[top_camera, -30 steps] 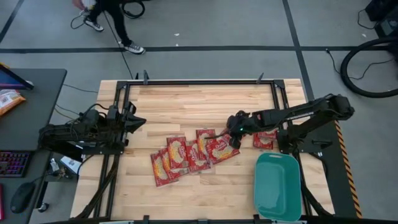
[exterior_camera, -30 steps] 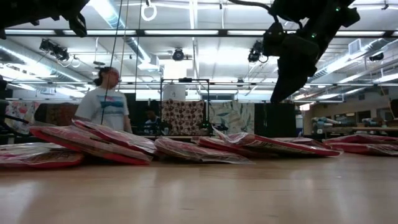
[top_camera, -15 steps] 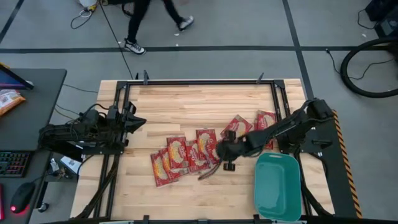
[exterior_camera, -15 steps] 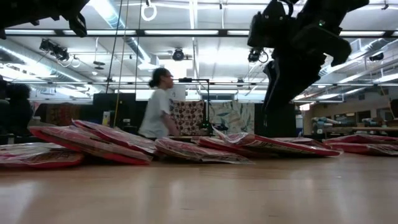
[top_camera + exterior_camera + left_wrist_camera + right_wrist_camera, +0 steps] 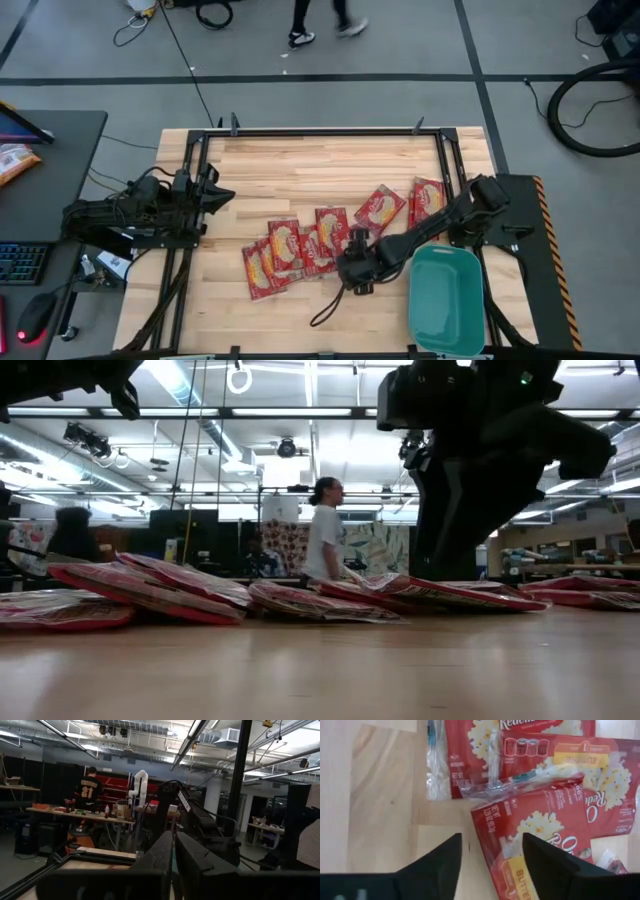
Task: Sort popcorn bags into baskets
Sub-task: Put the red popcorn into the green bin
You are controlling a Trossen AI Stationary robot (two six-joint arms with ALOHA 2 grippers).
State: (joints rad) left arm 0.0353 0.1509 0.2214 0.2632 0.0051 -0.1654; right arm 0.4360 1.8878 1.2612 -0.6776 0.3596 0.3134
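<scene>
Right gripper [image 5: 352, 272] hangs low over the near end of the fanned-out row of popcorn bags [image 5: 300, 247] in the middle of the desk [image 5: 300, 165], jaws spread apart, nothing in them. Two more bags lie near the teal basket [image 5: 447, 300], which sits at the desk's right front corner. Left gripper [image 5: 215, 195] waits at the left edge, jaws clenched.

Overlapping popcorn bags [image 5: 300, 250] crowd mid-table; basket [image 5: 446, 300] unobstructed.
</scene>
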